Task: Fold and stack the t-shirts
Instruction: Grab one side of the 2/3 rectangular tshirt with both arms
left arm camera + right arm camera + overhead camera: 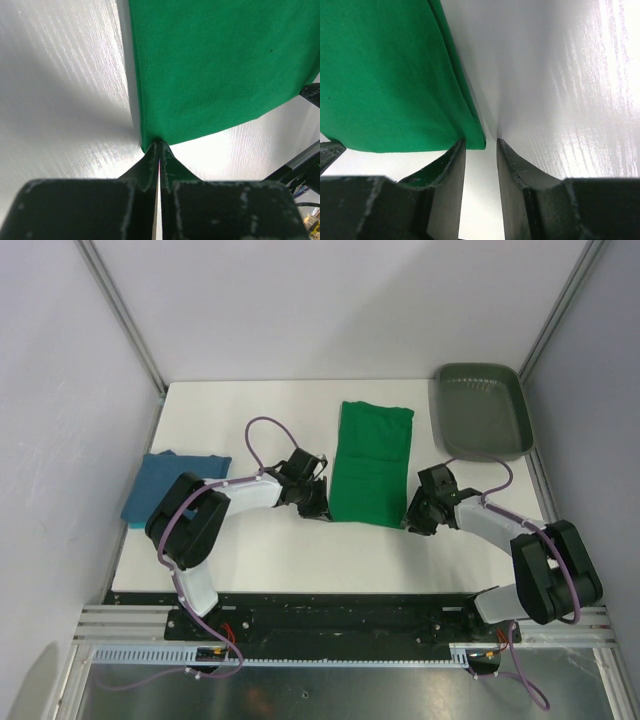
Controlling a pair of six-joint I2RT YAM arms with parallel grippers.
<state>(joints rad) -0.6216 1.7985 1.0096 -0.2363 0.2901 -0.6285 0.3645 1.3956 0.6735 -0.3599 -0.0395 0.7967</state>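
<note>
Top external: tray (485, 412) right of green t-shirt (372, 465); left tool (158, 146) pinching its corner, right tool (480, 144) apart.

A shirt (372, 462) lies central on the table (290, 550), a second shirt (175, 483) left (tray (483, 410) back right).

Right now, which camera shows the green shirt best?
Top external: it shows the whole green t-shirt, a folded rectangle between the arms. The left wrist view shows only one near corner, pinched in the shut left gripper; the right wrist view only the other, by the open right gripper.
</note>
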